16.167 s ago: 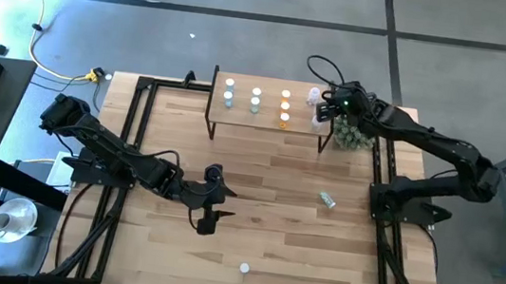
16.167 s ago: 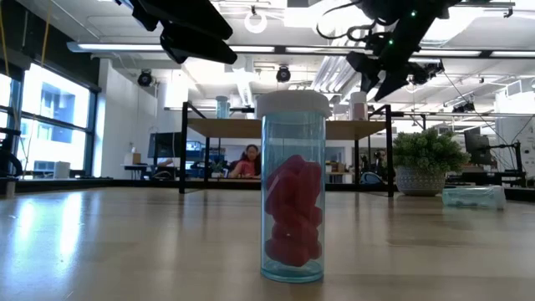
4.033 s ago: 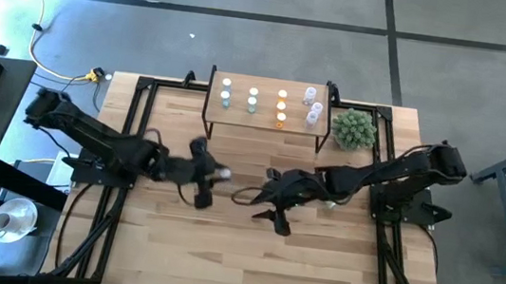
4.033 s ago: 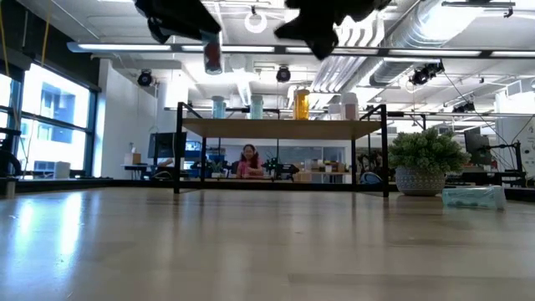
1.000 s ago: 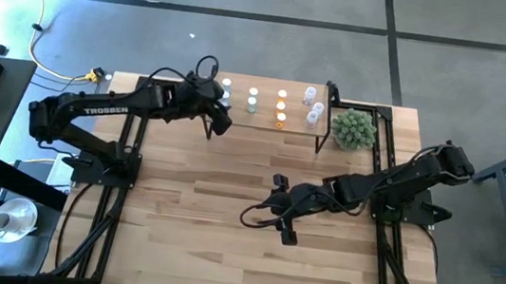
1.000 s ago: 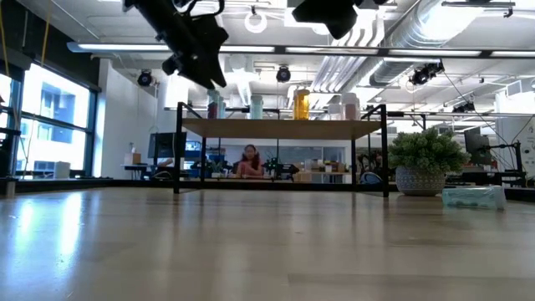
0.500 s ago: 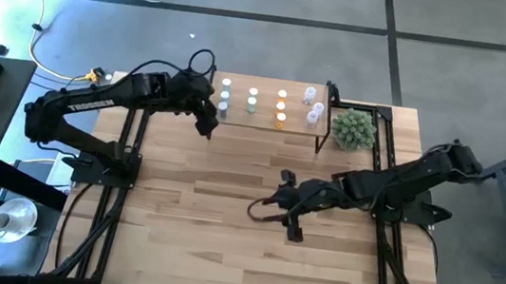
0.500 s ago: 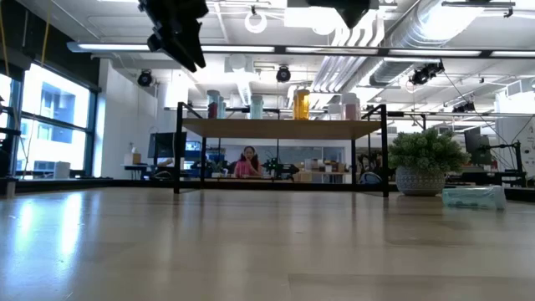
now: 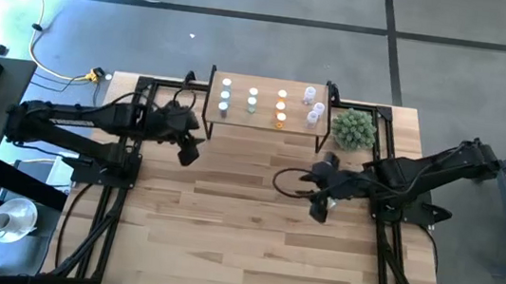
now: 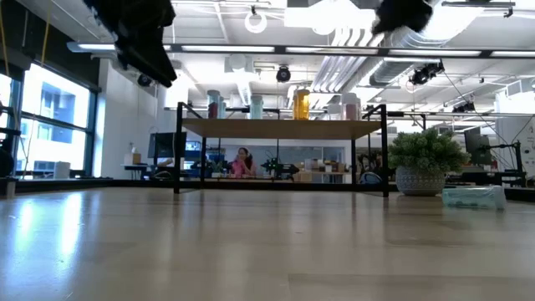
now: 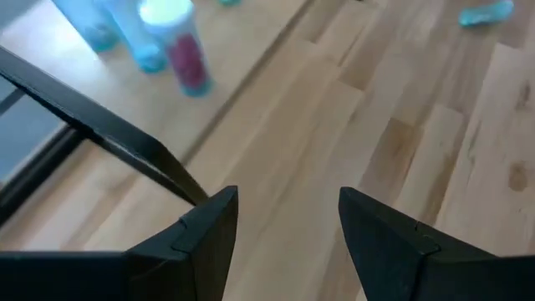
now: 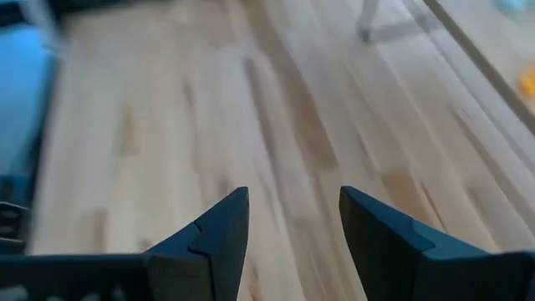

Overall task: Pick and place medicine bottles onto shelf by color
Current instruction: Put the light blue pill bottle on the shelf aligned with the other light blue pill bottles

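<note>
The shelf (image 9: pixel 265 117) stands at the table's far edge on black legs, and also shows in the low view (image 10: pixel 284 128). On it stand several medicine bottles in rows by color: light blue (image 9: pixel 225 96), green (image 9: pixel 252 100), orange (image 9: pixel 282 107), clear (image 9: pixel 312 106). One light blue bottle with red pills (image 11: pixel 182 52) stands at the shelf's left end. Another bottle (image 10: pixel 472 197) lies on its side on the table near the plant. My left gripper (image 9: pixel 189 152) is open and empty, near and left of the shelf. My right gripper (image 9: pixel 319 209) is open and empty over the table's right half.
A spiky green plant ball (image 9: pixel 353 128) in a pot stands right of the shelf. Black frame rails (image 9: pixel 129 137) run along the table's left and right sides. Bare plank tabletop (image 9: pixel 241 246) lies toward the near edge. A person sits in the room far behind the table (image 10: pixel 242 163).
My left gripper has drawn back from the shelf's left end toward the table's near left, empty; the light blue bottle with red pills stays upright on the shelf. My right gripper has gone toward the table's right edge and a little toward the far edge.
</note>
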Tool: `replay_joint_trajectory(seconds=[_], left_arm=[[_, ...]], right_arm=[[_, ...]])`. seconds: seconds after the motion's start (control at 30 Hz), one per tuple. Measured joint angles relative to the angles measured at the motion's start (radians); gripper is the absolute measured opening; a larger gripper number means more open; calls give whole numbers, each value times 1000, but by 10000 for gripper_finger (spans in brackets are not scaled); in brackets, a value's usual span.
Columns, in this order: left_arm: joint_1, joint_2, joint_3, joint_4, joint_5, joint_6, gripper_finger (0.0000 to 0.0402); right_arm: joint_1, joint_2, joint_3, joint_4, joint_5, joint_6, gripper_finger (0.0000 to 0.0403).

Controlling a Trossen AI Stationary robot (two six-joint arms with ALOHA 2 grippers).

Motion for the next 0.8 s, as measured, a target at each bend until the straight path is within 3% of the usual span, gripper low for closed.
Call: replay_joint_trajectory(seconds=[0.2,0.5,0.8], left_arm=[[-84,-62,-164,179,-1,-44,200],[-247,-61,-338,463,0,-86,200],[-349,-61,-392,553,0,-132,200]], right_arm=[[0,11,0,-223,32,200,179],[15,57,0,-429,30,393,179],[26,115,0,-498,47,464,179]])
